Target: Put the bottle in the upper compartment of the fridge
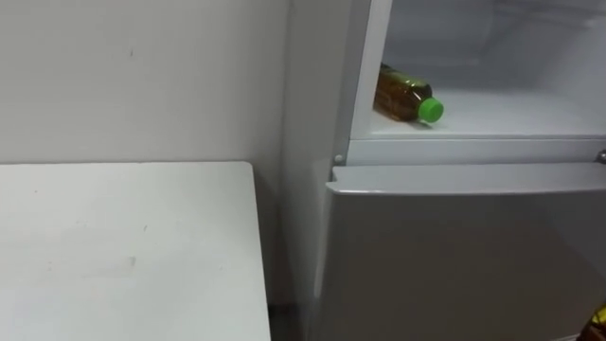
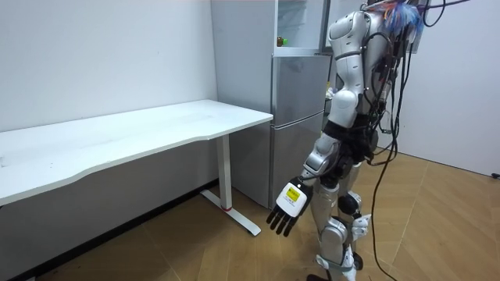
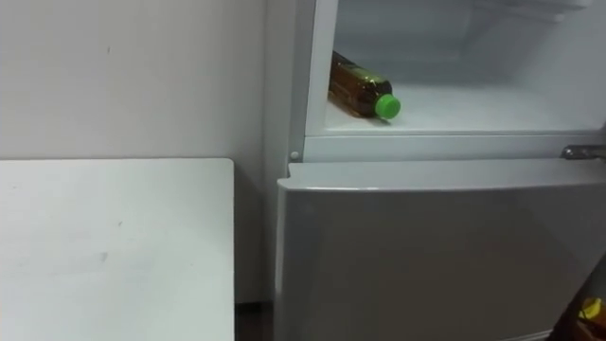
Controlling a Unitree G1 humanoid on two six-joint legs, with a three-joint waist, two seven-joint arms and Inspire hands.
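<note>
Bottle (image 1: 405, 95) lies on its side on the shelf (image 1: 516, 118) of the open upper fridge compartment, at its left end, green cap (image 1: 431, 110) toward the front lip. Left hand (image 2: 287, 211) hangs low beside the body, fingers straight and released, holding nothing. Right hand (image 3: 589, 317) shows at the lower corner, state unreadable. Placement appears done. Retreat is judged best made clear of the shelf, since a lying bottle rolls easily.
</note>
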